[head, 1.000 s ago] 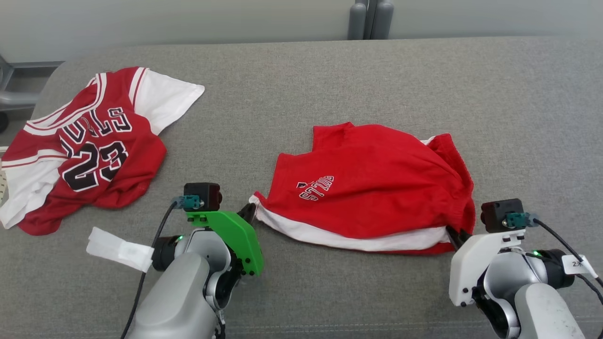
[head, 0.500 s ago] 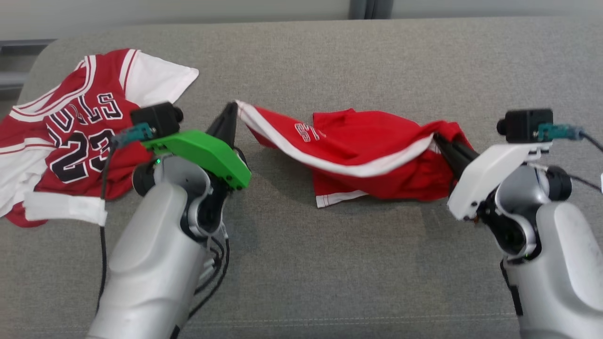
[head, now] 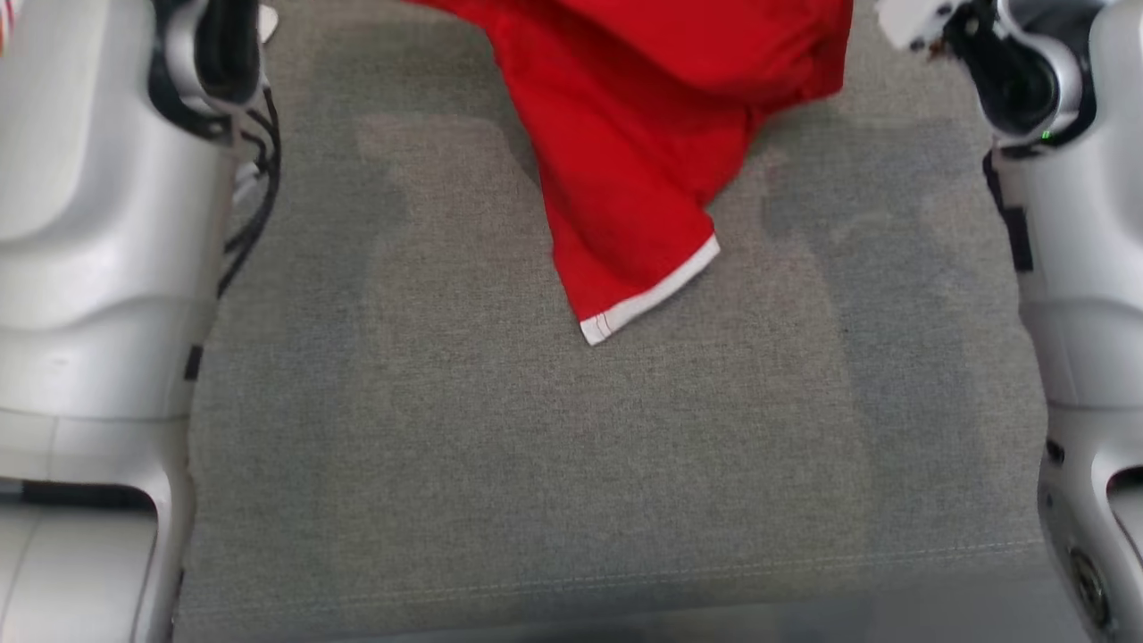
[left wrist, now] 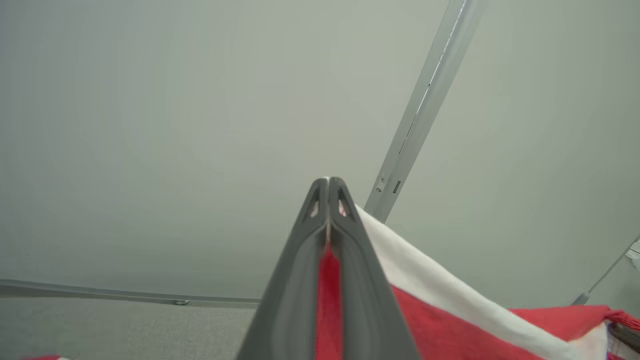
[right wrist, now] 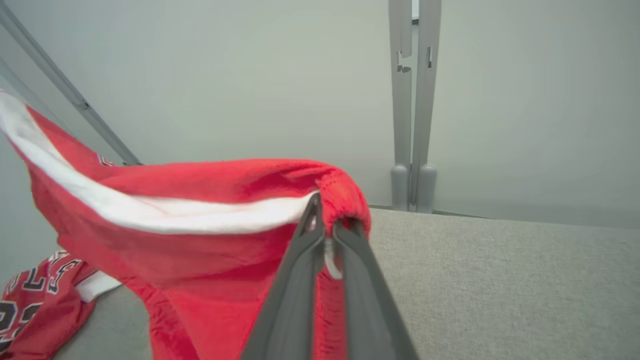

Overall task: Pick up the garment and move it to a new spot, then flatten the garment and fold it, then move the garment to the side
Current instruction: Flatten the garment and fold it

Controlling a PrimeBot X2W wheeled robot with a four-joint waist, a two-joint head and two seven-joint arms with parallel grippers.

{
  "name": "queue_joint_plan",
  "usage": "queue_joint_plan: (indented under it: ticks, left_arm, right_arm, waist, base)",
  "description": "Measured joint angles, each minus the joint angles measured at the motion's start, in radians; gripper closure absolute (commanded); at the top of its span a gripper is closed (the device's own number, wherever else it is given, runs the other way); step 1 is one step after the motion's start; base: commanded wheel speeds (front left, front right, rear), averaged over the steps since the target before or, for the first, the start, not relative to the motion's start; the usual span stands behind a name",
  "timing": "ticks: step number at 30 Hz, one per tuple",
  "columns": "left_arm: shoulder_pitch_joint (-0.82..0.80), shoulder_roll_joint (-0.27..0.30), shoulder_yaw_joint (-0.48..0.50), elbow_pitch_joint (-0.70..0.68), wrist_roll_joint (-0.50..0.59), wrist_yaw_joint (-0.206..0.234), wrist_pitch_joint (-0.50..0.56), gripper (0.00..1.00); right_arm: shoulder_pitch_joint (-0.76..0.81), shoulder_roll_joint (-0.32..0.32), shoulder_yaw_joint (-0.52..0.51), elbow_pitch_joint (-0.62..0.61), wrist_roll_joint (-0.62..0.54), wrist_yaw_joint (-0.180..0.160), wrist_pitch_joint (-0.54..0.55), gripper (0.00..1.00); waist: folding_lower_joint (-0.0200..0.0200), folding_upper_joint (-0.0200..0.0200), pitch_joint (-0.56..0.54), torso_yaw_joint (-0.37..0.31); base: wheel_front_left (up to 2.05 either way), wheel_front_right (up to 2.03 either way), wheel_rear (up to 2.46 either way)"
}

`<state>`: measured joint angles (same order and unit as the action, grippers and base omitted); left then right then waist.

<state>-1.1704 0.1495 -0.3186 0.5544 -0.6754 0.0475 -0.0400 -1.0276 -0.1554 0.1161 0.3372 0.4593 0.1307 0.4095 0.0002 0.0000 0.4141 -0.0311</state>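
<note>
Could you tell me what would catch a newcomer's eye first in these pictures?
The red shorts hang over the grey cushion at the top of the head view, one white-trimmed leg dangling down. In the wrist views, the left gripper and right gripper each pinch its white-banded edge.

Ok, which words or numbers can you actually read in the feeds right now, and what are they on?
"LS": the end of black lettering on the jersey lying on the grey surface, in the right wrist view; the start of the word is cut off.
A black digit below that lettering is cut by the frame edge and cannot be read.
The small print on the red shorts is too small to read.
There is no readable text in the head or left wrist views.
</note>
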Motion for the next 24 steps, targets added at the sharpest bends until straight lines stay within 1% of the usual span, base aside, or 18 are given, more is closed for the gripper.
queue_joint_plan:
  ticks: [3, 5, 11, 14, 18, 22, 24]
  left_arm:
    - [-0.115, 0.011, 0.021, 0.007, 0.009, -0.012, -0.051, 1.00]
    - [-0.197, 0.025, 0.026, 0.017, 0.019, -0.035, -0.059, 1.00]
    - [-0.423, 0.077, 0.022, 0.040, 0.054, -0.080, -0.059, 1.00]
    - [-0.505, 0.094, 0.029, 0.042, 0.064, -0.083, -0.077, 1.00]
    - [-0.600, 0.102, 0.043, 0.037, 0.073, -0.091, -0.132, 1.00]
    - [-0.613, 0.099, 0.038, 0.040, 0.073, -0.110, -0.156, 1.00]
    - [-0.597, 0.097, 0.029, 0.043, 0.071, -0.120, -0.160, 1.00]
  right_arm:
    - [-0.137, 0.007, 0.002, 0.079, -0.024, 0.000, -0.067, 1.00]
    - [-0.226, 0.018, -0.008, 0.127, -0.038, 0.000, -0.104, 1.00]
    - [-0.459, 0.044, -0.054, 0.237, -0.102, 0.000, -0.236, 1.00]
    - [-0.533, 0.048, -0.090, 0.276, -0.148, 0.000, -0.318, 1.00]
    - [-0.619, 0.053, -0.137, 0.306, -0.184, 0.001, -0.423, 1.00]
    - [-0.641, 0.058, -0.148, 0.340, -0.188, 0.001, -0.471, 1.00]
    - [-0.630, 0.052, -0.117, 0.360, -0.188, 0.001, -0.480, 1.00]
  waist:
    - [0.0000, 0.0000, 0.054, -0.014]
    - [0.0000, 0.0000, 0.089, -0.024]
    - [0.0000, 0.0000, 0.196, -0.053]
    - [0.0000, 0.0000, 0.244, -0.067]
    - [0.0000, 0.0000, 0.298, -0.083]
    - [0.0000, 0.0000, 0.339, -0.095]
    - [0.0000, 0.0000, 0.355, -0.100]
  base:
    - [0.00, 0.00, 0.00]
    - [0.00, 0.00, 0.00]
    - [0.00, 0.00, 0.00]
    - [0.00, 0.00, 0.00]
    - [0.00, 0.00, 0.00]
    - [0.00, 0.00, 0.00]
    - [0.00, 0.00, 0.00]
